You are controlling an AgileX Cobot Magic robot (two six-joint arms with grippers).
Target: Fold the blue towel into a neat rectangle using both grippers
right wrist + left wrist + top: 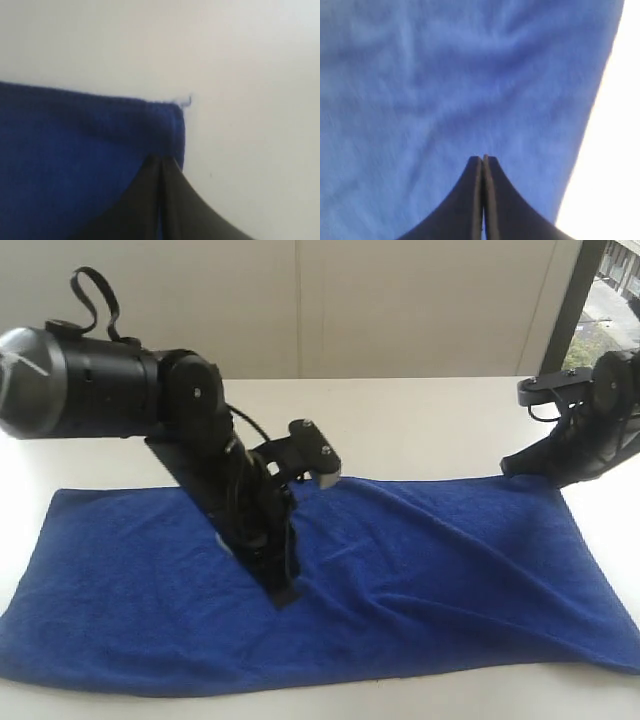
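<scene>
- Exterior: the blue towel (430,570) is spread flat, long axis nine to three o'clock; the right gripper (512,468) is placed at its two o'clock corner.
- Left wrist: the left gripper (483,161) is seen pressed together, mid-towel.
- Right wrist: jaws are closed together at that corner.

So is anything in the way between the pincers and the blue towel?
Nothing visible. The left pincer is right above the blue towel, and the right pincer is shut on its corner.

One blue towel (430,550), two end effectors (483,158) (161,159)
</scene>
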